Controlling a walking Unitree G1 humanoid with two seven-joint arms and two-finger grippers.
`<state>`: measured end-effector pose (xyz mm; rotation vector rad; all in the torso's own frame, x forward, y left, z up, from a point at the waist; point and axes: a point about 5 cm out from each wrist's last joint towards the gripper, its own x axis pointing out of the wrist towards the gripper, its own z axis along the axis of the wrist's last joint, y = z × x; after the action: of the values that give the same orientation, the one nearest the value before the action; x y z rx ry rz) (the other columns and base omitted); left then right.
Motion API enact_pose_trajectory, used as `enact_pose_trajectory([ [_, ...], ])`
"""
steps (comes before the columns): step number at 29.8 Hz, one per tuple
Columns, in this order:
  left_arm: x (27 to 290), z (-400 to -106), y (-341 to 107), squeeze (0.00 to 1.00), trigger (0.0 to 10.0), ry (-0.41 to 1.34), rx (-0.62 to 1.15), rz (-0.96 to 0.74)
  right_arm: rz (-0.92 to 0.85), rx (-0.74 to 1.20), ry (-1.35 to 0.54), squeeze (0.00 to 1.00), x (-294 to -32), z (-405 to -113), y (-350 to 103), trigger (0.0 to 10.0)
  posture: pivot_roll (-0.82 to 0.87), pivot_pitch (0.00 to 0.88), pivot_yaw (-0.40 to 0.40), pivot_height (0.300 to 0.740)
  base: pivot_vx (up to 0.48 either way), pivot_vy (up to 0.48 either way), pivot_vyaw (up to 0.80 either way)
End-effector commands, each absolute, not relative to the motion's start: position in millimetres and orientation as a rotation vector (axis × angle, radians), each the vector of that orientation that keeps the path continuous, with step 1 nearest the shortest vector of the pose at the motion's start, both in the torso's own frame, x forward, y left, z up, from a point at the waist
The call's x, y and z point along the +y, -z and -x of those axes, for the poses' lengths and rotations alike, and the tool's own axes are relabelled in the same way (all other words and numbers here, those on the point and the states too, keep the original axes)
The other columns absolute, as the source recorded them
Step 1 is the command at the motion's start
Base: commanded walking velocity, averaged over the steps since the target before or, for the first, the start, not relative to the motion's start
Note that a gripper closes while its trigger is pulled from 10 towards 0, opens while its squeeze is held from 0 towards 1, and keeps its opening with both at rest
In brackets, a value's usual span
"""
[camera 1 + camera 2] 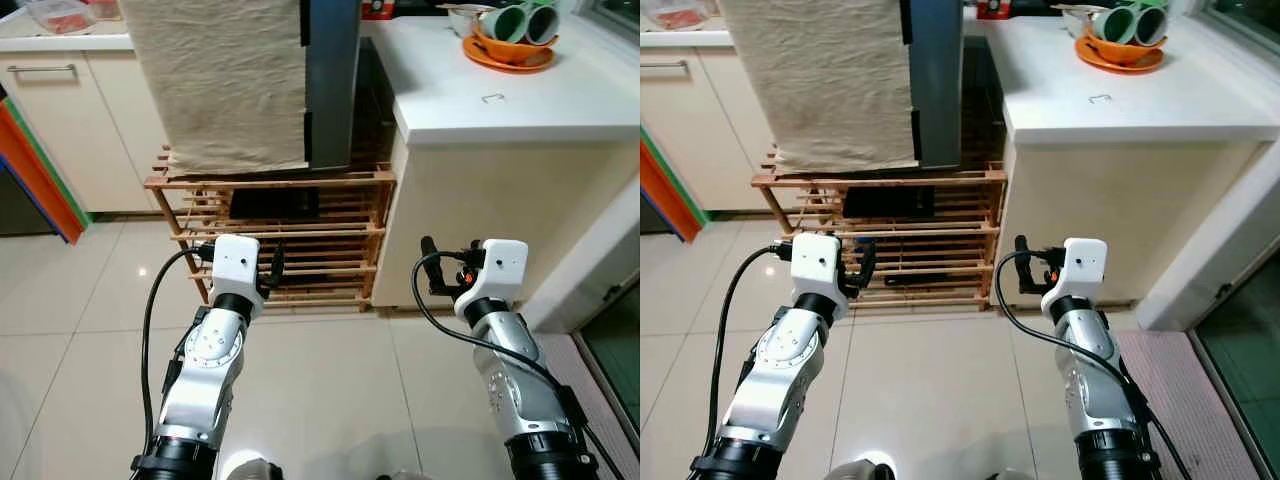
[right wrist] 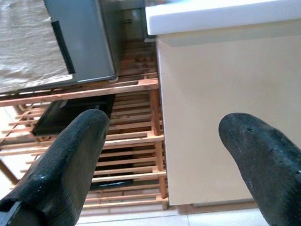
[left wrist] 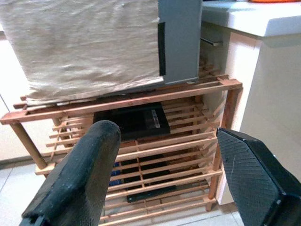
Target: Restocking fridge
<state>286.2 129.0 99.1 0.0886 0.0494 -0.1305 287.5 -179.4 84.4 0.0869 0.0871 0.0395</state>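
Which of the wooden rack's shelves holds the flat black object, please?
The shelf just beneath the wooden rack's top level, which carries the grey appliance, holds the flat black object.

Beige cloth (image 1: 225, 80); grey fridge (image 1: 335, 80); orange plate (image 1: 510, 55).

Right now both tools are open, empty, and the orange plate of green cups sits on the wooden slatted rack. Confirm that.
Wrong on one count: the orange plate of green cups sits on the white countertop, as the left eye view shows, not the wooden slatted rack.
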Motion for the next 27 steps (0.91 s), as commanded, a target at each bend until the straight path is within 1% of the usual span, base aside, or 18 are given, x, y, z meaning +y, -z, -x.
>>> enact_pose_trajectory([
  [1,132.2,-288.7,-97.9,0.0,10.0,0.122,0.067,-0.094,-0.087,0.095,-0.048,0.0,-176.7,-286.9,-82.2,10.0,-0.08,0.032,0.035,0.74,0.0,0.476,0.0],
  [6,134.6,-291.0,-95.7,0.0,10.0,0.099,0.082,-0.081,-0.09,0.102,-0.052,0.0,-176.8,-285.3,-80.4,10.0,-0.09,0.026,0.038,0.74,0.0,0.476,0.0],
  [16,131.1,-293.4,-94.1,0.0,10.0,0.095,0.086,-0.083,-0.089,0.102,-0.074,0.0,-175.9,-283.3,-80.4,10.0,-0.1,0.026,0.043,0.74,0.0,0.479,0.0],
  [20,131.1,-293.8,-91.4,0.0,10.0,0.083,0.096,-0.106,-0.086,0.1,-0.085,0.0,-173.9,-283.2,-81.2,10.0,-0.1,0.028,0.041,0.74,0.0,0.48,0.7],
  [27,128.9,-293.8,-93.3,0.0,10.0,0.104,0.081,-0.119,-0.08,0.102,-0.108,0.0,-170.2,-284.0,-81.0,10.0,-0.1,0.03,0.042,0.74,0.0,0.0,0.74],
])
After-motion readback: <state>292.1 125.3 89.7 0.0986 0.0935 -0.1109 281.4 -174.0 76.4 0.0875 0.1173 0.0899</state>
